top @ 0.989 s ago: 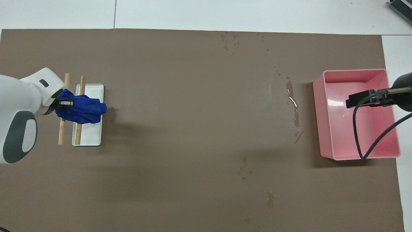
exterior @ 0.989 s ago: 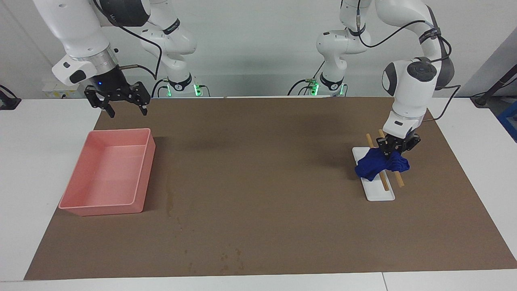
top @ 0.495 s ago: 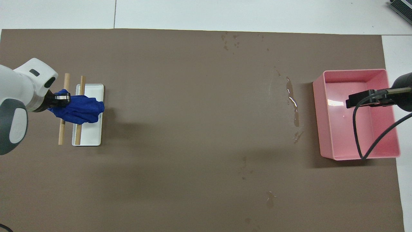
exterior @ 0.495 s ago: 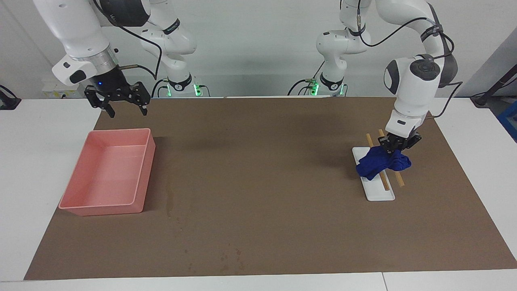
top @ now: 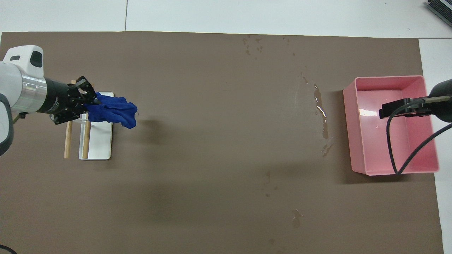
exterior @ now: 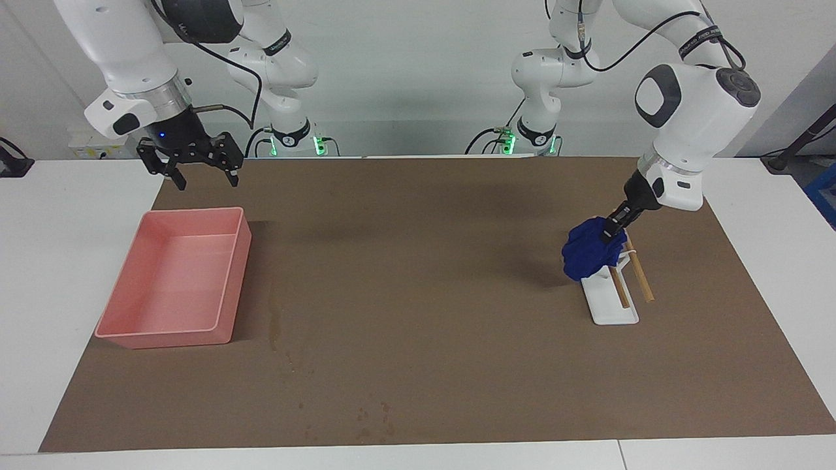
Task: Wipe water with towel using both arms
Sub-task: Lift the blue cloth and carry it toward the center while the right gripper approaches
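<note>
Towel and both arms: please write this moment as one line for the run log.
left pincer: shut on blue towel, raised over white tray | right pincer: open, waiting above pink bin | water: unwiped beside bin

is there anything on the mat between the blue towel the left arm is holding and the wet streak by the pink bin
Nothing visible does. The left gripper holds the towel above the white tray; only bare brown mat lies between it and the water beside the pink bin.

The towel (exterior: pixel 586 253) is soft, rumpled cloth. Under it sit a smooth white plastic-looking tray (exterior: pixel 614 312) and two bare wooden sticks (exterior: pixel 641 281). The mat (exterior: pixel 418 274) is matt; water (top: pixel 320 112) glints on it beside the glossy pink plastic bin (exterior: pixel 230 274).
</note>
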